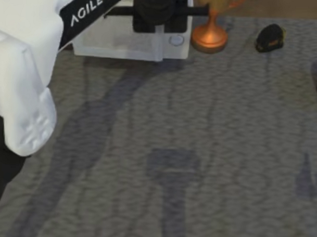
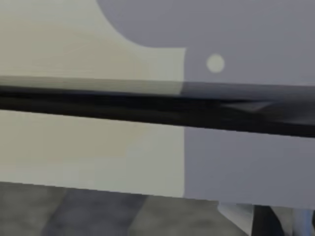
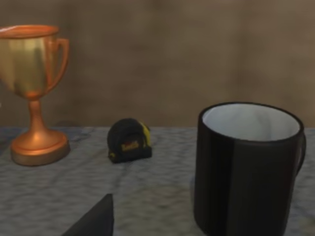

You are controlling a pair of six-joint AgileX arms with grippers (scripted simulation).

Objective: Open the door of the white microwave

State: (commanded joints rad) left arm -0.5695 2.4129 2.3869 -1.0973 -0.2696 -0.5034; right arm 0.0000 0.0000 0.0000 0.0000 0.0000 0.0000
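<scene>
Currently the left arm reaches from the top view's left edge diagonally up to the white microwave, which sits at the far edge of the desk. Its white upper link fills the near-left of the top view; the dark wrist section lies directly over the microwave's top front edge. The left hand is hidden beneath that wrist block, so how far it is open, and whether it has hold of anything, cannot be told.

The left wrist view is pressed close against the microwave: pale panels with a dark horizontal band running between them, and a small round pale spot above the band. Whether the band is a gap at the door cannot be told. From above, the door's right edge stands slightly out from the body.

One round knob shows on the microwave's front, right of the door.

A copper trophy stands just right of the microwave. A black-and-yellow tape measure lies farther right of it. A black mug, white inside, stands upright, near the right wrist camera.

The right arm is barely in view, at the right edge.
</scene>
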